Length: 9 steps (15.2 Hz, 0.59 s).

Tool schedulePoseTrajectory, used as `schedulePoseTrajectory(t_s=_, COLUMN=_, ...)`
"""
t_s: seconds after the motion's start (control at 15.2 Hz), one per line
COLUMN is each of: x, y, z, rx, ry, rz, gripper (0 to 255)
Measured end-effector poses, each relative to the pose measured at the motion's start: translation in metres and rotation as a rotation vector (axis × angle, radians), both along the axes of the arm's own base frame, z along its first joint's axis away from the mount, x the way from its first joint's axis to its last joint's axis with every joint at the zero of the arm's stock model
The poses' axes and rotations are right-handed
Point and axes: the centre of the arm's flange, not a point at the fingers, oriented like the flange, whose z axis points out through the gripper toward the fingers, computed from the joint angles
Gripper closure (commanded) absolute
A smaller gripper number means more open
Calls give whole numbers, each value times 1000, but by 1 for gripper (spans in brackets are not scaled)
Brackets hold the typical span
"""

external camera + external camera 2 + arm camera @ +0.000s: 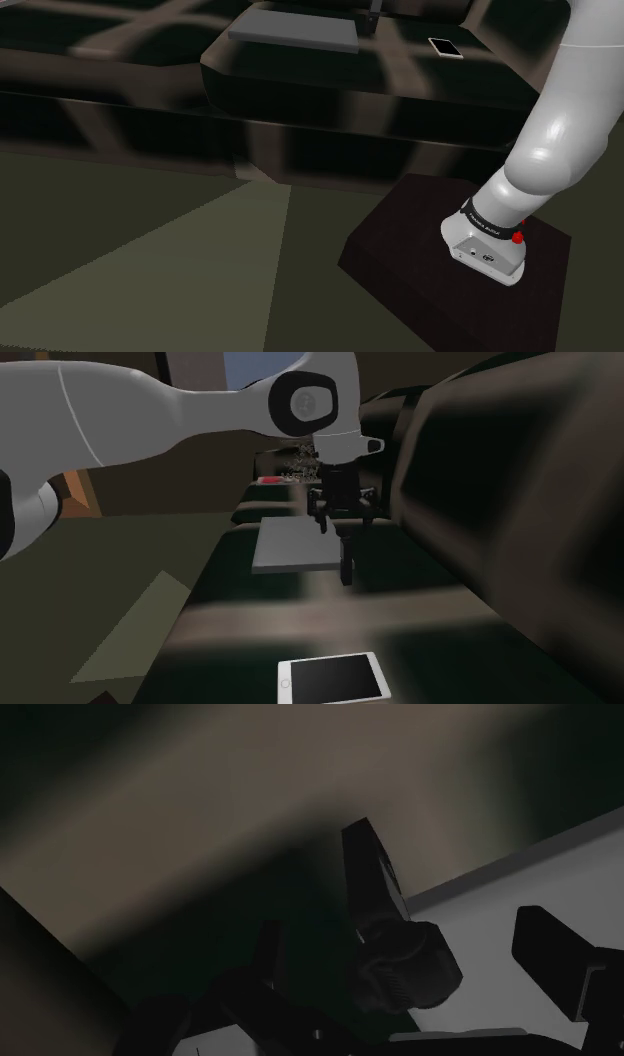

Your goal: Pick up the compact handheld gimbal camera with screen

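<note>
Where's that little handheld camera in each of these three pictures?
Shoulder view: the handheld camera is a dark upright shape at the top edge, at the right end of the grey slab.
Second exterior view: centre, just below the gripper, by the slab's right edge.
Wrist view: between the open fingers, with the slab beyond it.
Shared landmark: the grey slab.

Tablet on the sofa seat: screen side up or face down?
Face up: the tablet lies flat, its dark screen and white bezel showing.

Matt black gimbal camera
</note>
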Motion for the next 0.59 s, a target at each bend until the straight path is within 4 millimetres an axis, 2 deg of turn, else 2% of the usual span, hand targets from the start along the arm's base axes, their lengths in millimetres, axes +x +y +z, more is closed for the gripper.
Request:
schedulePoseTrajectory(t_s=0.26, x=1, y=0, z=-20, rx=0, ry=0, rz=0, gripper=0)
schedulePoseTrajectory(t_s=0.33, x=1, y=1, z=-22, rx=0, ry=0, rz=0, gripper=255)
schedulePoseTrajectory(t_s=0.59, x=0, y=0, z=-23, rx=-1, ry=-2, rz=0, gripper=255)
